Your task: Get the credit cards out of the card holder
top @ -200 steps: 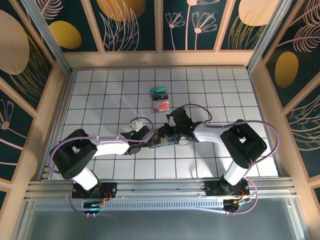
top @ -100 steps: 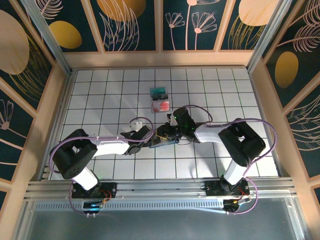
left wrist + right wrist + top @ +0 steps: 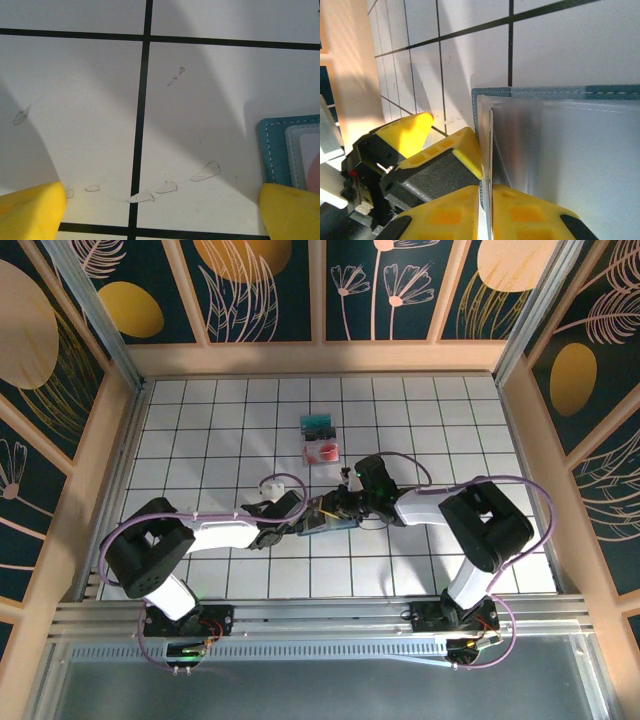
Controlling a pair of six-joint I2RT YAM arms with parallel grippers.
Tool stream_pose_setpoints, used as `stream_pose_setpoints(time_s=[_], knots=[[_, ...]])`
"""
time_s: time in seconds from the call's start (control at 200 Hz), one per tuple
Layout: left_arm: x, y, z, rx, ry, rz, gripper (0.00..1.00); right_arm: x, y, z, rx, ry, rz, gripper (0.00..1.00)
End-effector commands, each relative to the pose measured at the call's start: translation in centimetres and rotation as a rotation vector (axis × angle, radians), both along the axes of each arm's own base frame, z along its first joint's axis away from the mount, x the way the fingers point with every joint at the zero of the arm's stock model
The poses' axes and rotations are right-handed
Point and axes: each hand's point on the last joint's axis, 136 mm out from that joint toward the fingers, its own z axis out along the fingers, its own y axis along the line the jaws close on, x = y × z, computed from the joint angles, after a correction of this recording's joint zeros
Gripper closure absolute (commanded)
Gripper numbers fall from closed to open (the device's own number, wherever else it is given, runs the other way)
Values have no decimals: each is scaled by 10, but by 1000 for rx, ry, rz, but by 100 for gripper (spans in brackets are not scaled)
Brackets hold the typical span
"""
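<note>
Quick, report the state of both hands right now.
Left hand: open, holding nothing.
Right hand: closed on a thin edge at the slate-blue folding card holder; whether that is its flap or a card inside cannot be told.

Slate-blue card holder [image 3: 328,524]; teal card [image 3: 318,425], pinkish card [image 3: 322,452] flat, adjacent beyond.

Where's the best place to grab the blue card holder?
Take the card holder by its flap's thin free edge, coming in edge-on with one finger on each face, as the right gripper does. The flap looks lifted, so both flat faces are reachable.
</note>
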Motion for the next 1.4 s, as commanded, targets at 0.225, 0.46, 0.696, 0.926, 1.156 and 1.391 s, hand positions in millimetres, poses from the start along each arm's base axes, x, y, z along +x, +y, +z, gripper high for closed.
stream_pose_setpoints(time_s=[0.225,0.46,0.696,0.926,1.156,1.391], knots=[[-23,24,-28,109,126,4,1,4,-8,14,5,-52,-19,98],[-21,22,-26,107,117,0,1,12,-26,9,-129,-86,-71,100],[-12,16,-6,67,62,3,1,23,-46,13,-238,-135,-135,100],[7,-1,32,4,-32,-6,1,34,-58,35,-244,-190,-189,100],[25,-14,87,-83,-165,-9,1,40,-65,62,-233,-269,-218,100],[28,-20,126,-245,-271,-17,1,38,-72,85,-174,-316,-243,100]])
